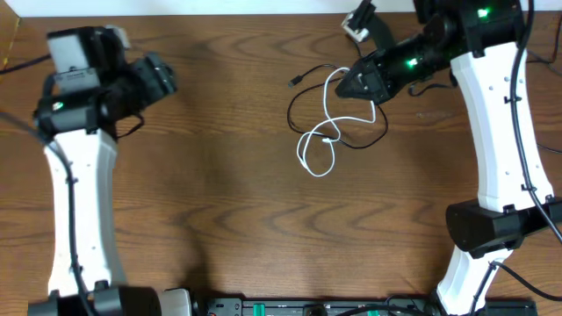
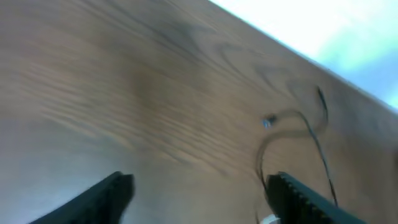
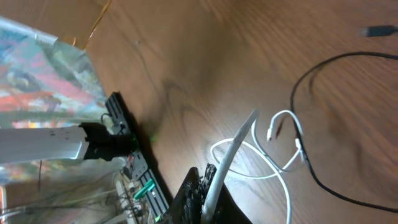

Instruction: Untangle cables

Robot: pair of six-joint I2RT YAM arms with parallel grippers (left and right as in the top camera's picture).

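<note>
the right gripper (image 3: 205, 194) has its fingers pressed together on the thin white cord (image 3: 235, 146), holding one stretch raised. its loops lie on the brown wooden table (image 1: 219, 193), crossing the thin black cord (image 3: 293, 99). the left gripper (image 2: 199, 200) hangs spread, empty, well apart. the untangling looks barely begun.

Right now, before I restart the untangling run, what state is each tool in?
Left tool: open, holding nothing.
Right tool: closed on the white cable.
</note>
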